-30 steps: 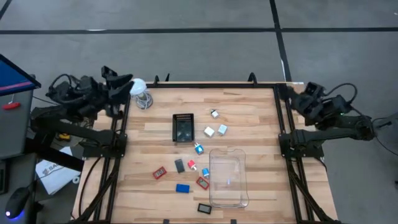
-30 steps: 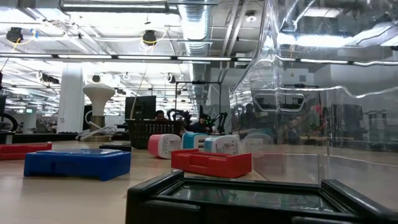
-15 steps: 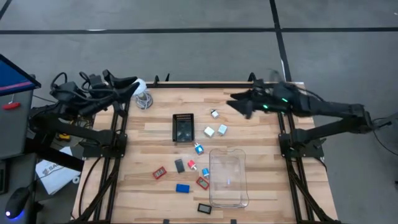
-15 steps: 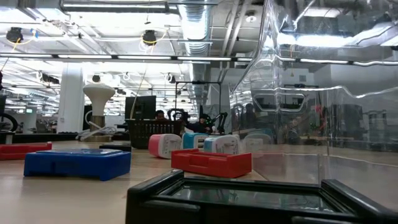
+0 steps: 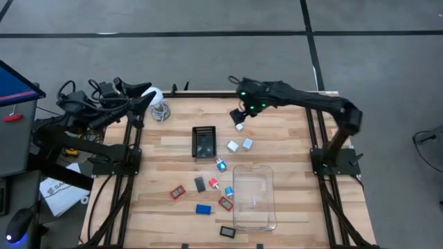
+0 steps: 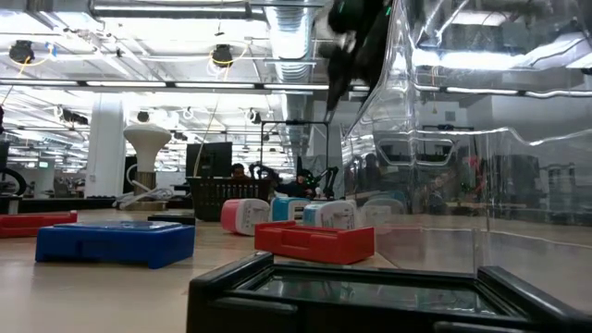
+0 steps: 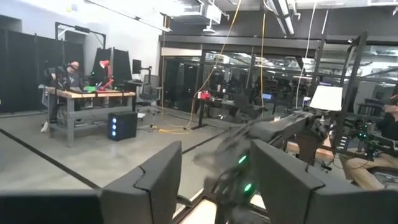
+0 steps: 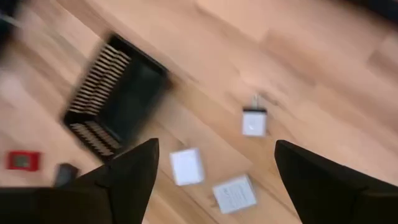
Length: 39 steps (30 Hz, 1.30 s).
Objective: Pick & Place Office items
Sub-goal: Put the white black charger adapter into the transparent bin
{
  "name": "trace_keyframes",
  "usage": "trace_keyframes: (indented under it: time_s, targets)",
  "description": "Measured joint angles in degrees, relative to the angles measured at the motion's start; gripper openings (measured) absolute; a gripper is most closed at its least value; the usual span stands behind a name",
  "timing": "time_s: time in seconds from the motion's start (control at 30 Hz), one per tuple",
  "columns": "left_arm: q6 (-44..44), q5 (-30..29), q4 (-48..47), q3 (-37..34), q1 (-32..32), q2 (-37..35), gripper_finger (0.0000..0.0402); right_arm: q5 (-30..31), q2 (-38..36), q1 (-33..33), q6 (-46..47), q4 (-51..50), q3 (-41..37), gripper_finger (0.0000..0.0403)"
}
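**Little cubes, easy to lift**

From above: the right gripper [image 5: 240,111] hangs over the far part of the table [image 5: 277,145], empty, fingers apart, just above a small white cube [image 5: 239,127]. Two more cubes [image 5: 240,145] lie right of the black mesh tray [image 5: 203,141]. The left gripper [image 5: 142,102] waits at the far left corner.

From its wrist: the left fingers [image 7: 155,180] are apart.

From the right wrist: the cube [image 8: 254,121] looks hard, light and smooth. It may slip, so pinch its two flat sides.

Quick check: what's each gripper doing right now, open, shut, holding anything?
Left gripper: open, empty, parked at the table's far left corner.
Right gripper: open, empty, above the white cubes.
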Motion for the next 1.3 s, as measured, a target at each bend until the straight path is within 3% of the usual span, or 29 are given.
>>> trace_keyframes:
  time_s: [0.1, 0.53, 1.03, 1.3]
  targets:
    - [0.0, 0.02, -0.05, 0.0, 0.0, 0.64, 0.0193, -0.75, 4.84, -0.61, -1.48, -0.05, -0.04, 0.0311]
    - [0.01, 3.14, -0.13, 0.0, -0.02, 4.51, 0.0191, 9.68, 14.92, 1.42, -6.83, 0.47, 0.0, 0.0311]
    - [0.0, 5.17, -0.07, 0.0, -0.02, 4.43, 0.0182, 10.47, 15.12, 0.55, -7.6, 4.6, -0.55, 0.0311]
    - [0.02, 5.18, -0.09, 0.0, -0.02, 4.43, 0.0181, 9.2, 15.16, 0.71, -8.02, 6.76, -5.05, 0.0311]
